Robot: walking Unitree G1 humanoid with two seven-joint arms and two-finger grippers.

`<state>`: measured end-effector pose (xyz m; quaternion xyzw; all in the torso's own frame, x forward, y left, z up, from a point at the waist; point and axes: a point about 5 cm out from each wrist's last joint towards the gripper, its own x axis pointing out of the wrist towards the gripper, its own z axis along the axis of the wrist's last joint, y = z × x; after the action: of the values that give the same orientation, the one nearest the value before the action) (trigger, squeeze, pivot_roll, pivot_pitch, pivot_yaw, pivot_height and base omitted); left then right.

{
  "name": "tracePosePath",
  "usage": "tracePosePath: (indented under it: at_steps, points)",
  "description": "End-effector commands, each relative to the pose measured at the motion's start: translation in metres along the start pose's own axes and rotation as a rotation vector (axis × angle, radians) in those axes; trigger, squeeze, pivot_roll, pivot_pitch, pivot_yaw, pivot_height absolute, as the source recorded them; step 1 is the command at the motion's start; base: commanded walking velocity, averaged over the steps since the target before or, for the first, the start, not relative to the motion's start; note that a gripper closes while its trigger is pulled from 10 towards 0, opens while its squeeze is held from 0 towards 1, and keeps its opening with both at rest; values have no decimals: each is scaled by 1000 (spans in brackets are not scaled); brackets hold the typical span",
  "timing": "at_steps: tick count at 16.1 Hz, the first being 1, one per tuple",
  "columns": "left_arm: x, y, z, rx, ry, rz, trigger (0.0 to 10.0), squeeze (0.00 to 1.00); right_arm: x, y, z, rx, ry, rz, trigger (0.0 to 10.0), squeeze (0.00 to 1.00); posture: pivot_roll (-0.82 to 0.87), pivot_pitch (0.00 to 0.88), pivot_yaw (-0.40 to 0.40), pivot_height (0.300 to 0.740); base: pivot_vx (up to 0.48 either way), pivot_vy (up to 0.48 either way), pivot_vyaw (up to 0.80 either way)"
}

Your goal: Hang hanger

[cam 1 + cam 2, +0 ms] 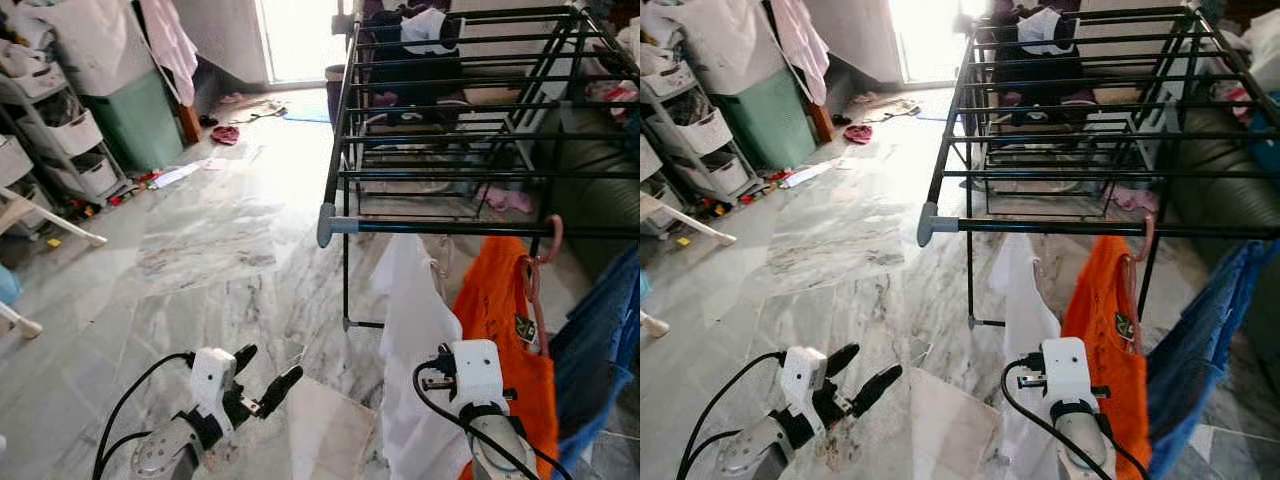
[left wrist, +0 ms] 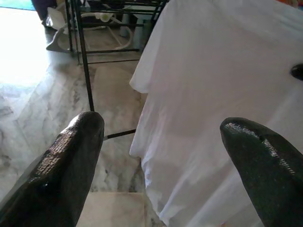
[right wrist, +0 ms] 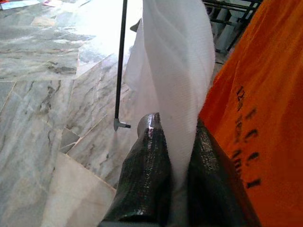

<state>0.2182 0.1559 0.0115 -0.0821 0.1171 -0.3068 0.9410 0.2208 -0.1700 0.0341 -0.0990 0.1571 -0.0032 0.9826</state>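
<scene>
While the right gripper (image 3: pixel 173 156) pinches a fold of the white shirt (image 1: pixel 415 320) between its two fingers, the garment hangs below the front rail (image 1: pixel 480 228) of the rack (image 1: pixel 440 110), just beside the orange shirt (image 1: pixel 500 320). No hanger for the white shirt can be made out; the pink hanger (image 1: pixel 545 250) hooked on the rail carries the orange shirt. Whether the white shirt is already supported from the rail cannot be told. The left gripper (image 1: pixel 262 380) is spread wide and holds nothing, low over the marble floor (image 1: pixel 200 250) and facing the shirt. Risk 1: the grip is on loose cloth only, so a fast lift may pull the fabric through the fingers and drop the shirt to the floor. Risk 2: a pull toward the robot may drag the shirt along or off the rail if its support is weak. Risk 3: the right gripper sits close against the orange shirt; sideways travel may snag it and unseat the pink hanger. Risk 4: the shirt screens the rail from both wrist views, so hook placement would be judged poorly.
</scene>
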Motion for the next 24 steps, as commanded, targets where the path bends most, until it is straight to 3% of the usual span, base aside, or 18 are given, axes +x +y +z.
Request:
tracePosePath:
  at_steps: [1,2,4,7,9,11,14,18,21,24]
  points:
    - [-5,9,1,18,0,31,10000,0,-1,4,36,-8,-197,19,10000,0,-205,9,112,740,0,0,0]
    - [-3,20,2,17,46,105,10000,0,-5,1,25,-1,-159,6,10000,0,-207,10,120,740,0,0,0]
    - [0,23,4,18,64,122,10000,0,-5,-1,17,13,-130,-10,10000,0,-213,8,126,740,0,0,0]
    - [11,22,7,0,62,102,10000,0,-5,-2,11,47,-99,-19,10000,0,-217,6,128,740,0,0,-198]
    - [25,13,4,-22,75,97,10000,0,-4,-3,10,48,-96,-17,10000,0,-216,1,125,740,0,0,-616]
    - [28,9,1,-18,102,91,10000,0,-2,-2,10,59,-89,-7,10000,0,-215,0,122,740,0,0,-431]
    - [30,9,1,-16,89,119,10000,0,2,-1,12,45,-96,11,10000,0,-214,0,113,740,0,0,0]
    - [36,8,1,-31,53,235,10000,0,14,1,22,21,-113,69,10000,0,-194,0,43,740,0,0,0]
    - [36,2,16,-33,-7,302,10000,0,23,1,28,7,-113,113,10000,0,-172,0,-6,740,0,0,0]
    - [35,-4,20,-27,-17,326,10000,0,30,3,23,61,-57,135,10000,0,-153,0,-34,740,0,0,0]
